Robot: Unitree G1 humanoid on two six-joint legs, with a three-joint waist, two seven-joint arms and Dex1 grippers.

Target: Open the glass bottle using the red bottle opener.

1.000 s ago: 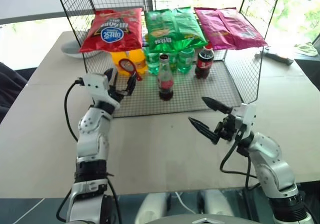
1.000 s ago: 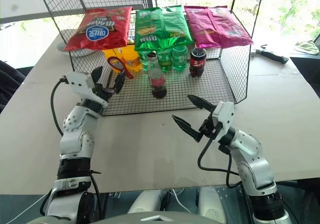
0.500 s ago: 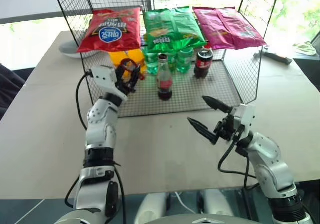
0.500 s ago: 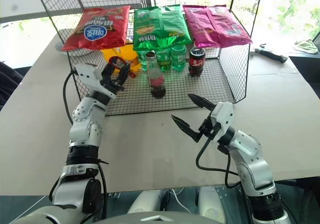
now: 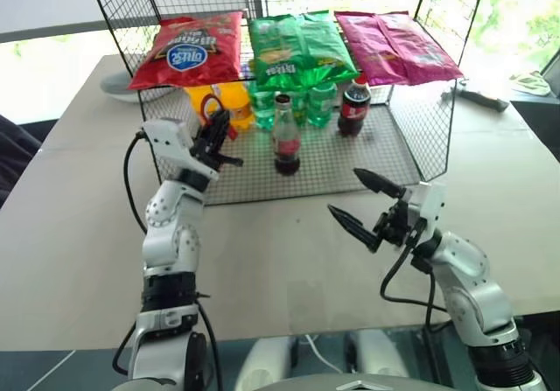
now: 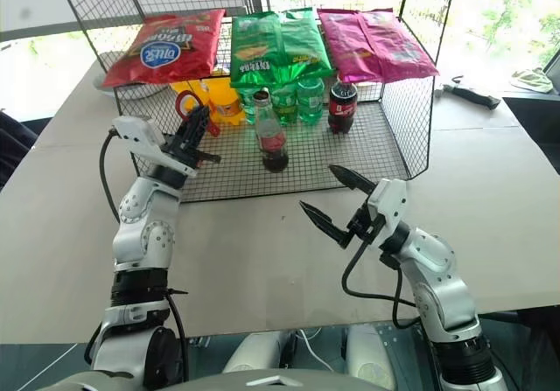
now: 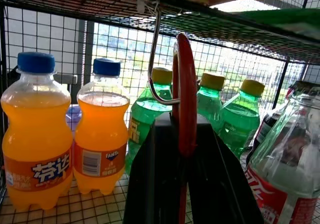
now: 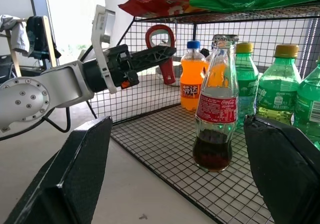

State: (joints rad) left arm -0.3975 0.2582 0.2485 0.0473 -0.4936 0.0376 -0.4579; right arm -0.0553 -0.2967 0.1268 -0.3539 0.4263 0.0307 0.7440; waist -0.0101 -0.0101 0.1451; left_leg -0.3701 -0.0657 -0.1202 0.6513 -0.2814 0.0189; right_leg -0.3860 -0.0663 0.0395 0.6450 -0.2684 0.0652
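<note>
Left claw [image 5: 213,137], pressed shut on the red bottle opener [image 8: 161,48] hanging from a hook [image 7: 159,58] left of centre, prepares to unhook it, while the spread right claw [image 5: 366,204] waits below the glass bottle [image 5: 286,136] at centre.

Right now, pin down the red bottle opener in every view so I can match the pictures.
Left eye view: red bottle opener in the left gripper, below the red chip bag.
Right eye view: opener left of the glass bottle.
Left wrist view: edge-on, centre, hung on a metal hook.
Right wrist view: left of the bottle.
Shared landmark: the orange soda bottles.
</note>
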